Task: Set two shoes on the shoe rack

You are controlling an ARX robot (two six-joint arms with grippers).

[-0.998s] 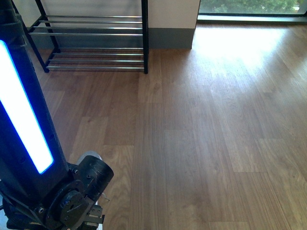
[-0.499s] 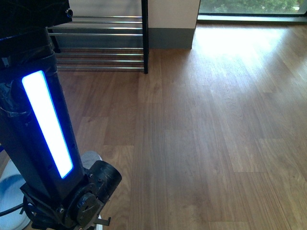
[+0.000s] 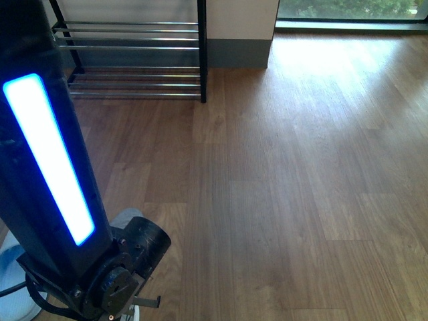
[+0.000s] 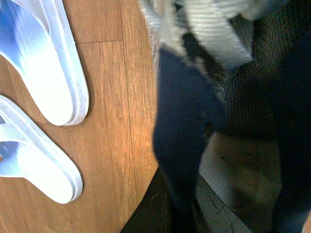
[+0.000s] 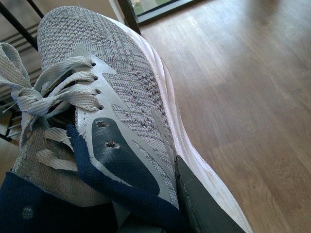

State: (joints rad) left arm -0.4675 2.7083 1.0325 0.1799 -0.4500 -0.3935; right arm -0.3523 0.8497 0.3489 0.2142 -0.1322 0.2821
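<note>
In the right wrist view, a grey sneaker (image 5: 126, 82) with a white sole and navy collar hangs above the floor, toe toward the shoe rack (image 5: 12, 22). My right gripper (image 5: 160, 213) is shut on it, one dark finger (image 5: 201, 206) pressed against its side. My left gripper (image 4: 180, 208) is shut on the navy collar of another grey sneaker (image 4: 243, 102), seen very close and blurred. Beside it, two pale blue slide sandals (image 4: 48, 63) (image 4: 34, 165) lie on the floor. The shoe rack (image 3: 134, 47) stands at the far left, its chrome rods bare where they show.
My left arm (image 3: 53, 167), with its glowing blue strip, fills the left of the front view and hides part of the rack. Wooden floor (image 3: 287, 187) stretches to a grey-skirted wall (image 3: 237, 50) and a bright window (image 3: 348, 13).
The left arm has swung to the right and risen across the rack's left end, then eased back a little to the left. The floor and rack are unchanged.
</note>
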